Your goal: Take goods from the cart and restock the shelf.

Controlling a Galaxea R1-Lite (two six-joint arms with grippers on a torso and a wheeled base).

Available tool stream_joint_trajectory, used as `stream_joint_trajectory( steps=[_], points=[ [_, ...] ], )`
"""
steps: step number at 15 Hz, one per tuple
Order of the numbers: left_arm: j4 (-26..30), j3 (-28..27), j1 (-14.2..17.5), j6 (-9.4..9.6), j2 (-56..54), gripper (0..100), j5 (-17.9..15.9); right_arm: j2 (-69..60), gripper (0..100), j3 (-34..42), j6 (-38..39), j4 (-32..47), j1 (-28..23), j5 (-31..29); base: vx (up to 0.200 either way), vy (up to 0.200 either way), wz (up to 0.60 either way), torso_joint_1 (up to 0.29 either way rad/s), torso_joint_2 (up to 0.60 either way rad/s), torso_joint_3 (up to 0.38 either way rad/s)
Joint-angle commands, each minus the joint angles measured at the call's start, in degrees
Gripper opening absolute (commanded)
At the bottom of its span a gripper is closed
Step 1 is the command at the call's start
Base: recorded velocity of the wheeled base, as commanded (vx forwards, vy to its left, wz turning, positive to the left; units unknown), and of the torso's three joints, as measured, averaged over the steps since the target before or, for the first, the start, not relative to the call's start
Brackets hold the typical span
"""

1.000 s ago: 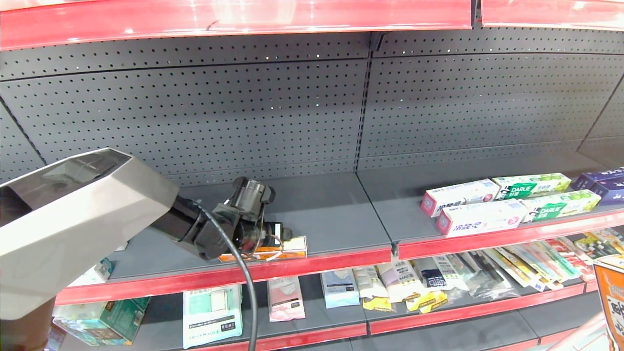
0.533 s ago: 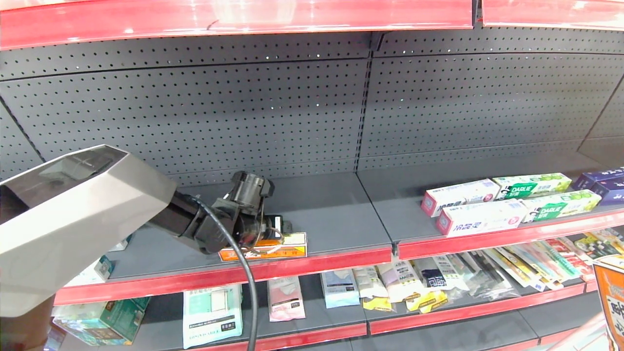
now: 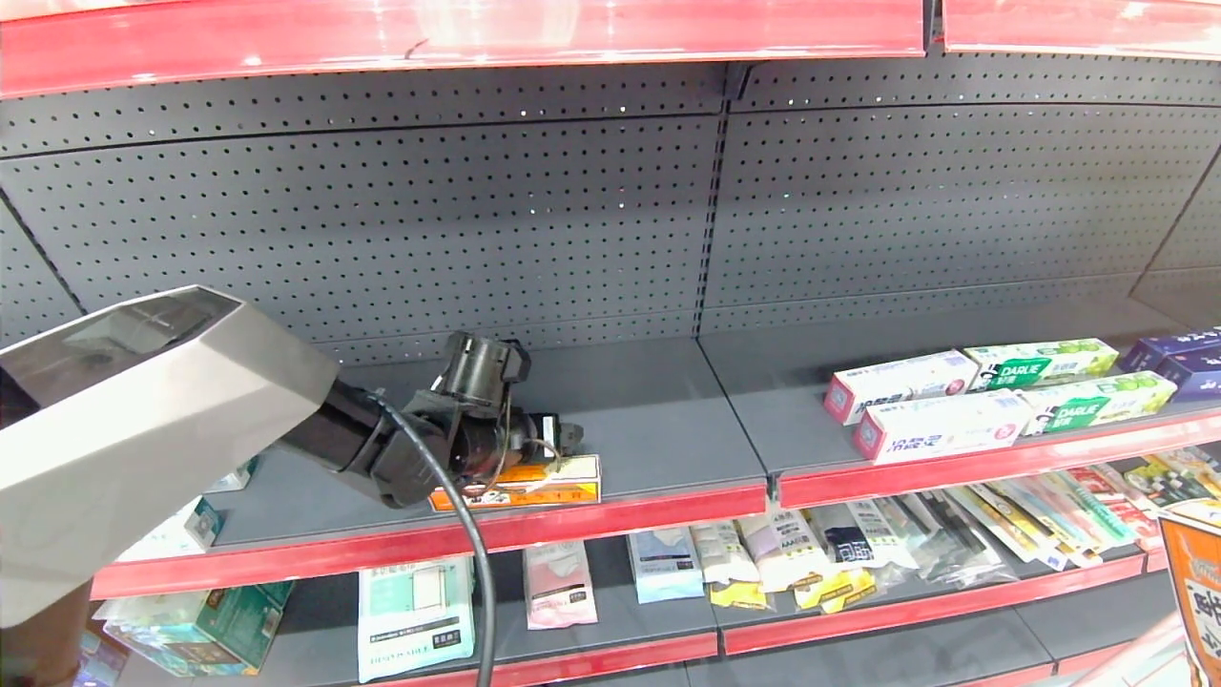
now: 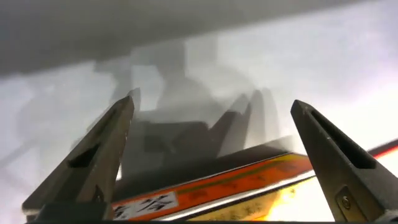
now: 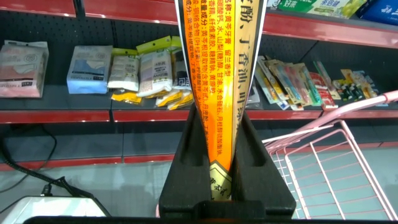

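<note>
Partly behind left gripper (image 3: 564, 447), orange box (image 3: 578, 480)

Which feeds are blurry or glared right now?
Left wrist view: soft focus, the orange-and-white flat box smeared, the open left tool throwing shadows on the grey shelf. Head view: glare along the red glossy upper shelf edge. Right wrist view: sharp on the orange printed carton in the right tool.
</note>
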Motion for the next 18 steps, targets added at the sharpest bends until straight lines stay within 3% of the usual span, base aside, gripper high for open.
stream_joint_trajectory(
  steps=[1,5,8,18],
  points=[
    [-0.67,1.20,0.37,0.16,0.63,100,-0.02,0.09,0,0.00,-0.01,-0.02,0.02,0.03,0.000,0.000,0.00,0.000,0.00,0.000],
    [-0.49,1.47,0.37,0.52,0.98,100,0.42,0.45,0,0.00,-0.01,-0.02,0.02,0.03,0.000,0.000,0.00,0.000,0.00,0.000],
    [-0.76,4.28,0.90,3.86,0.98,100,0.50,0.53,0,0.00,-0.01,-0.02,0.02,0.03,0.000,0.000,0.00,0.000,0.00,0.000],
    [1.88,2.35,0.90,3.94,-0.60,100,0.06,0.80,0,0.00,0.16,-0.02,0.02,0.65,0.000,0.000,0.00,0.000,0.00,0.000]
  ],
)
